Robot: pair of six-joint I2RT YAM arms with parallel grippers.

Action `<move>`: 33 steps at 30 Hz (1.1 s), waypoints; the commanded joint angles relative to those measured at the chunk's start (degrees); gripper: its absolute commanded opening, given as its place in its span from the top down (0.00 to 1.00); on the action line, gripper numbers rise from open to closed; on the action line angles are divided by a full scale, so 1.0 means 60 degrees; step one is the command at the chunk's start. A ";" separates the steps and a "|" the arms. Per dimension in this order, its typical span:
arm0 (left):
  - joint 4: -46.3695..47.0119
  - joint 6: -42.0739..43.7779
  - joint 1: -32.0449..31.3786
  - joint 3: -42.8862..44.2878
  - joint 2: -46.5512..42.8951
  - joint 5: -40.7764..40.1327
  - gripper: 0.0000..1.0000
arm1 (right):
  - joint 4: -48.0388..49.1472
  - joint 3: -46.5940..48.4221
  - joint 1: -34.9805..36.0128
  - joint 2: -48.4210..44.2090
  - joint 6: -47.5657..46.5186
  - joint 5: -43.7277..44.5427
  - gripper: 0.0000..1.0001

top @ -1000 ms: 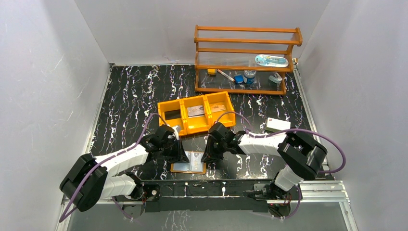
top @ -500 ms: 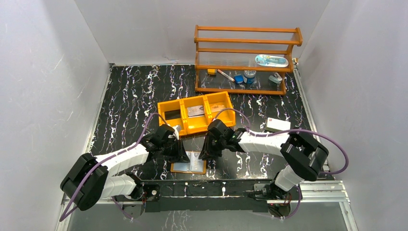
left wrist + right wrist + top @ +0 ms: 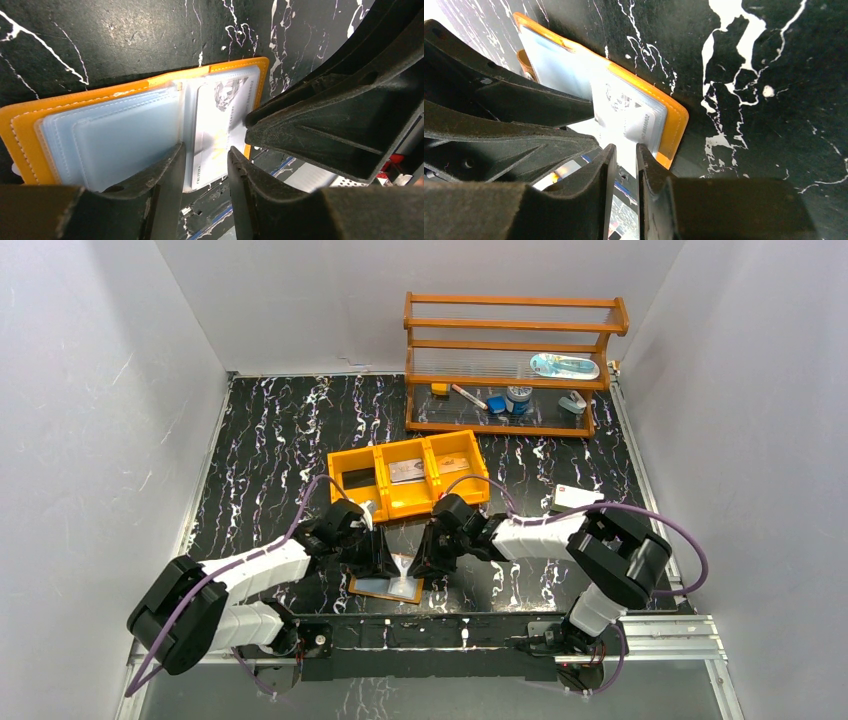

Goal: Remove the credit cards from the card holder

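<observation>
The card holder (image 3: 372, 587) lies open near the table's front edge, orange outside (image 3: 25, 135) with pale blue pockets. A white credit card (image 3: 220, 125) sits in its right-hand pocket (image 3: 629, 107), and the shiny pocket lies flat between the two grippers. My left gripper (image 3: 385, 562) is over the holder's middle, its jaws (image 3: 206, 160) apart on either side of the card's near edge. My right gripper (image 3: 421, 562) reaches in from the right, and its jaws (image 3: 624, 150) stand a narrow gap apart with white showing between the tips. I cannot tell whether they touch it.
An orange three-compartment tray (image 3: 410, 508) with a flat card in each compartment stands just behind the arms. A wooden shelf (image 3: 510, 425) with small items is at the back right. A white box (image 3: 577, 500) lies to the right. A metal rail (image 3: 480, 625) runs along the near edge.
My left gripper's jaws have come apart. My right gripper has moved slightly closer to the left one over the holder.
</observation>
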 commanded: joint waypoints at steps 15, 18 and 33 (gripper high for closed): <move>0.3933 -0.2552 -0.0025 -0.2161 0.0807 0.1373 0.73 | 0.0233 -0.0723 0.0048 0.0300 0.0250 0.0227 0.71; 0.3027 -0.2125 -0.0023 -0.1725 0.0624 0.1070 0.88 | 0.0007 -0.0571 0.0044 0.0121 0.0087 0.0363 0.71; 0.1303 -0.1479 -0.0027 -0.0965 -0.0318 0.0329 1.00 | -0.2095 0.0462 0.0048 -0.1565 -0.0674 0.1428 0.59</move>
